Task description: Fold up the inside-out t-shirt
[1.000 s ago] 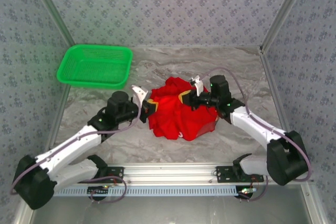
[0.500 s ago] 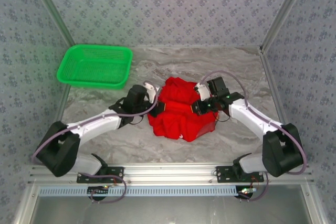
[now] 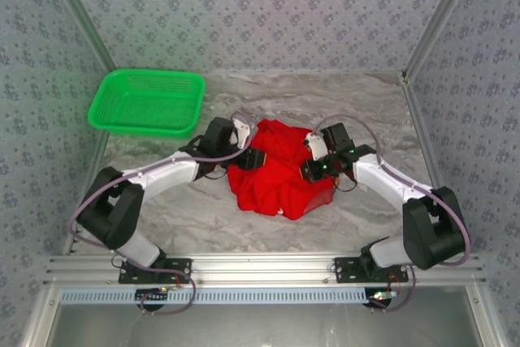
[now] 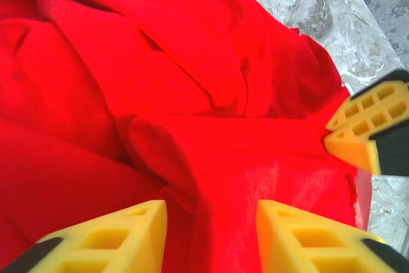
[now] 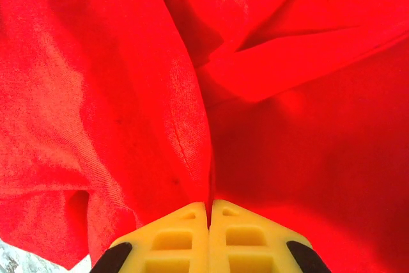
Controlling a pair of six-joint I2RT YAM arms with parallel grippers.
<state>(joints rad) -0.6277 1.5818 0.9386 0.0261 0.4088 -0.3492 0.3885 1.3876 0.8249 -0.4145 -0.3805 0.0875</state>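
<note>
At the far left of the table [image 3: 366, 95] sits a green basket [image 3: 146, 101], well apart from everything else. The left arm [image 3: 154, 180] reaches from its base towards the middle, and the left gripper [image 3: 255, 158] meets the left edge of the inside-out t-shirt [image 3: 280, 180]. In the left wrist view the gripper [image 4: 211, 218] has its yellow fingers [image 4: 121, 234] standing clearly apart. Red cloth lies in the gap between them, but neither finger presses on it, so this gripper is partly open and has hold of nothing. The t-shirt [image 4: 160, 94] is a crumpled red heap of loose folds, resting on the marbled table top about midway between the two grippers; a small white tag shows at its near edge, with no print to be made out. At the right edge of that same wrist view the tip of the right gripper [image 4: 358, 135] touches the cloth. In the overhead view the right gripper [image 3: 312, 170] sits on the right side of the heap, at the end of the right arm [image 3: 390, 184]. Its own camera shows the right gripper [image 5: 209, 212] with both yellow fingers [image 5: 172, 241] pressed together, a ridge of the t-shirt [image 5: 287, 126] running straight down into the seam between them, so it is closed and pinching a fold of the shirt.
</note>
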